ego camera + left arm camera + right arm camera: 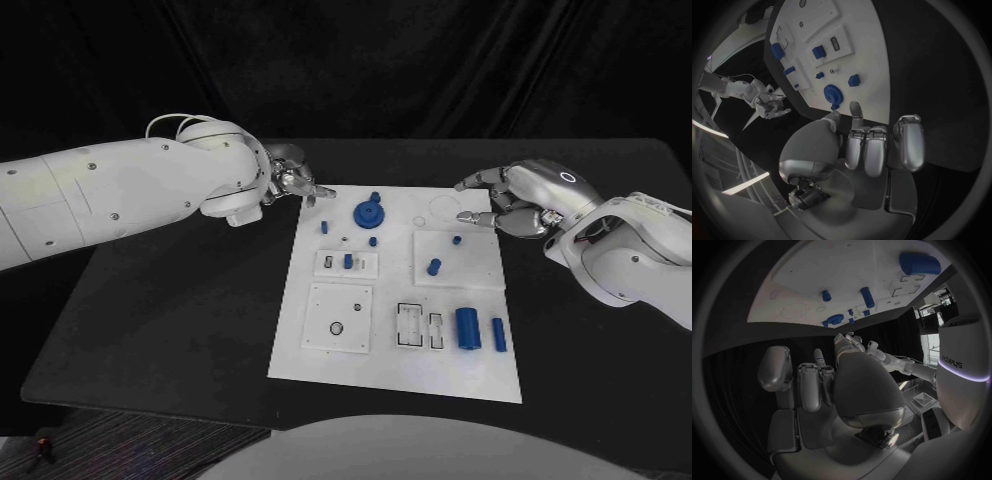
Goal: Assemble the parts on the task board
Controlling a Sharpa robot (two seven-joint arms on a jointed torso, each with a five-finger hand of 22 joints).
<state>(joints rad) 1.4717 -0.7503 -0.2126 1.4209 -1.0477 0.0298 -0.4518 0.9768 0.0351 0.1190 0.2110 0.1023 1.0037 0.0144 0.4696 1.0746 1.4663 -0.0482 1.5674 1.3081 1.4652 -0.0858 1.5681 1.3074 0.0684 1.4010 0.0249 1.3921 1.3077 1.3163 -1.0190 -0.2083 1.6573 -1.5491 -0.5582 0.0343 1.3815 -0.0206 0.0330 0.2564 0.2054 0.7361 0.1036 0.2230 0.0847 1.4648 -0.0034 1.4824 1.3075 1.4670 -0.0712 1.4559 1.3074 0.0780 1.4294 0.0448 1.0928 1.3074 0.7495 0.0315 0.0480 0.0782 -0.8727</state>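
The white task board (397, 365) lies in the middle of the table. On its far part stands a round blue part (371, 212), with several small blue pegs (434, 266) around it. A thick blue cylinder (467, 328) and a thin one (499, 335) lie near the board's right edge. My left hand (293, 180) hovers at the board's far left corner, fingers (879, 145) curled in and holding nothing. My right hand (512, 205) hangs by the far right edge, fingers (807, 382) curled, nothing in it. The thick cylinder (920, 262) also shows in the right wrist view.
The black table (173, 320) spreads wide on both sides of the board. A square white insert (339, 317) with a small hole and a slotted insert (420, 325) sit on the board's near half. The table's front edge runs just below the board.
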